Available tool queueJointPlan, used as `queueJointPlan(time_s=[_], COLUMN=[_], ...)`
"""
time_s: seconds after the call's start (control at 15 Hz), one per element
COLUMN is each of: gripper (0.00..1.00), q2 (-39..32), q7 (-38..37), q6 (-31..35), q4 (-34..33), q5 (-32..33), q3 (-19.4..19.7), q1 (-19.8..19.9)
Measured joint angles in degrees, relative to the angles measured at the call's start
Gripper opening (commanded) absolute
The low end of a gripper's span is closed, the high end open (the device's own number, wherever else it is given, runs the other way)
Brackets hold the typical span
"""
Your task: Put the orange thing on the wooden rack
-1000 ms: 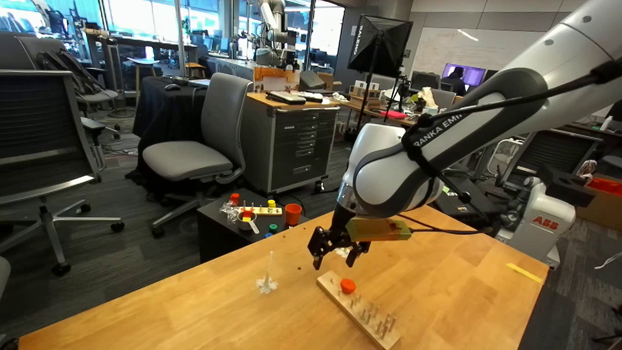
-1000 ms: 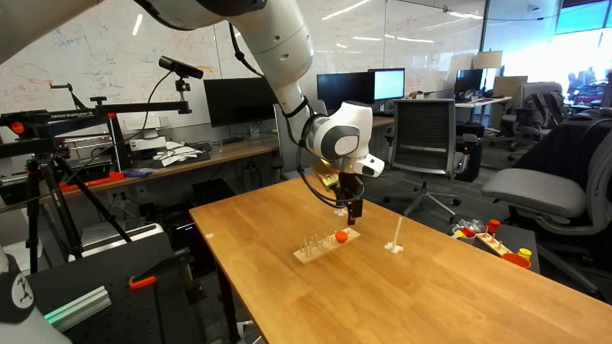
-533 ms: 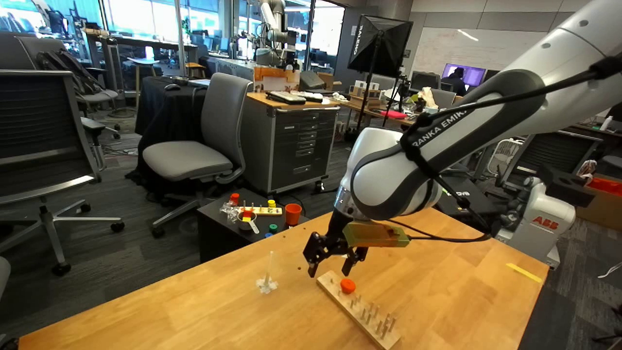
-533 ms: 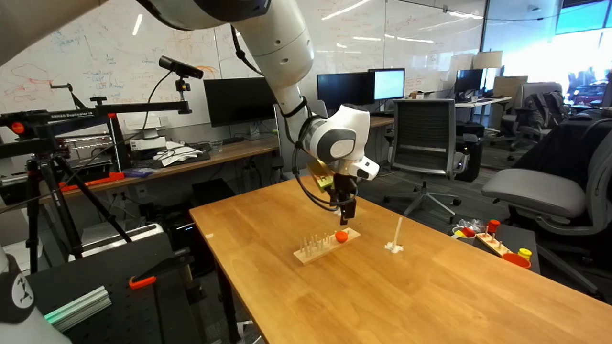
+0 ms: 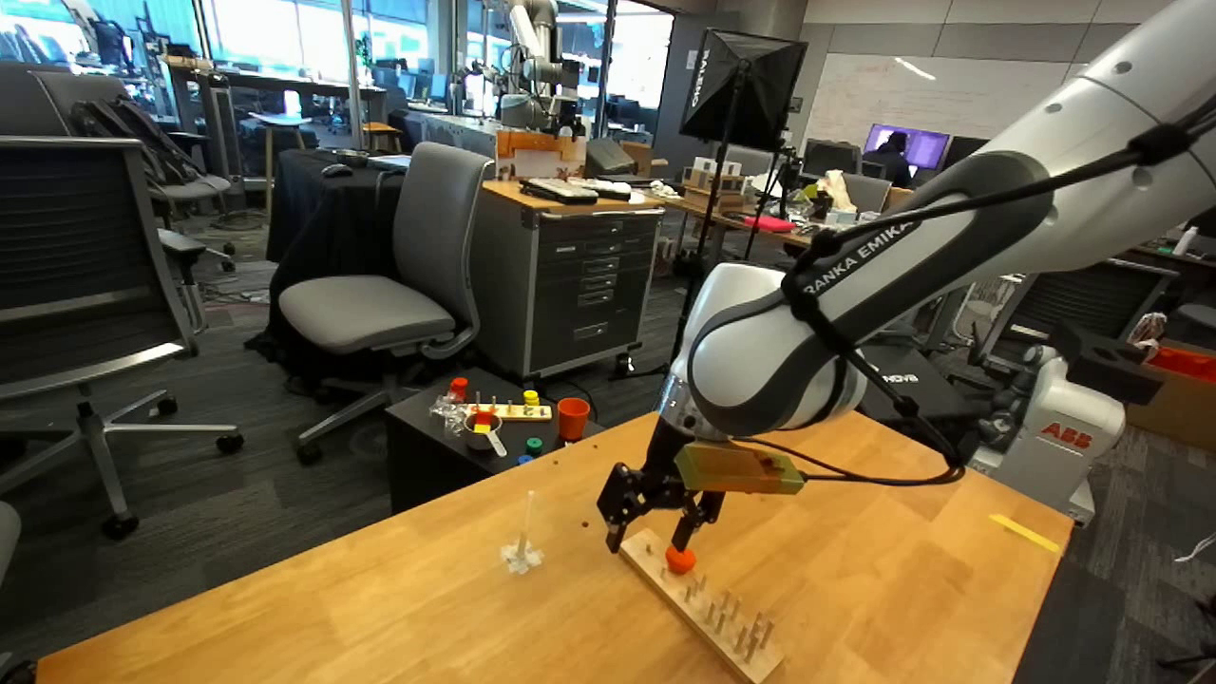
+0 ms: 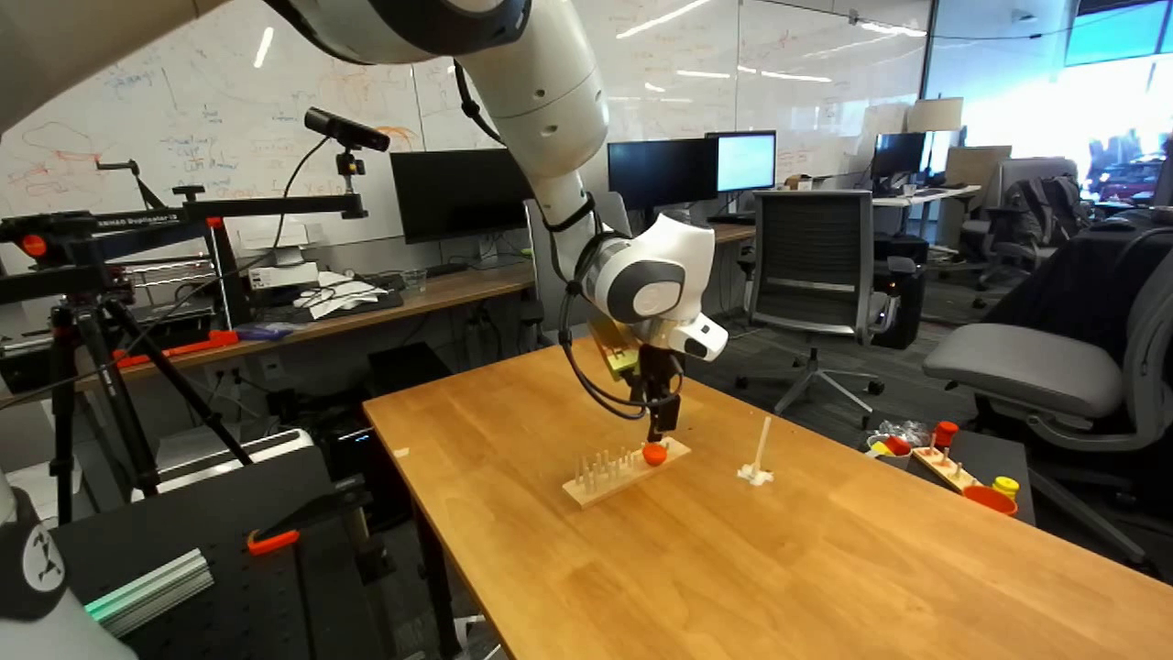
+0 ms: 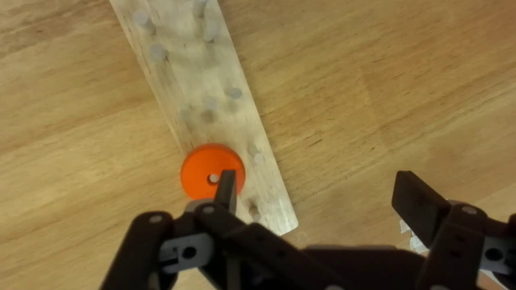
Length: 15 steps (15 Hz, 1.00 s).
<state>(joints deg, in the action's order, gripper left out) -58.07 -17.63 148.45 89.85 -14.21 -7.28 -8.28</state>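
The orange thing [image 7: 201, 171], a round disc with a centre hole, sits near one end of the wooden rack [image 7: 229, 68]. A pale peg tip shows inside its hole. Both exterior views show the orange thing [image 5: 680, 562] [image 6: 654, 455] on the peg-studded rack [image 5: 730, 648] [image 6: 586, 497]. My gripper [image 7: 316, 173] stands wide open just above the rack's end, nothing held between its fingers. In the wrist view its left finger [image 7: 227, 189] overlaps the disc's right part; whether they touch I cannot tell. The right finger [image 7: 417, 205] is beyond the rack, over tabletop.
A thin pale stick [image 5: 527, 522] [image 6: 761, 445] stands upright on the table, its base fixed with white tape. Beyond the table edge, a low black stand [image 5: 427, 470] bears an orange cup [image 5: 573, 418], another pegged strip and coloured pieces.
The arm has come down toward the rack's end, bringing one fingertip to the disc in the exterior views. The jaws stayed open. Disc and rack have not moved.
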Motion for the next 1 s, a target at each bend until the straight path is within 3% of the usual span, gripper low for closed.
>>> queueJointPlan(time_s=[1.0], gripper=[1.00], q2=[-1.9], q7=[1.1], q6=[0.0], q4=[0.0], q5=[-1.1], q3=[-0.7], q1=[3.0])
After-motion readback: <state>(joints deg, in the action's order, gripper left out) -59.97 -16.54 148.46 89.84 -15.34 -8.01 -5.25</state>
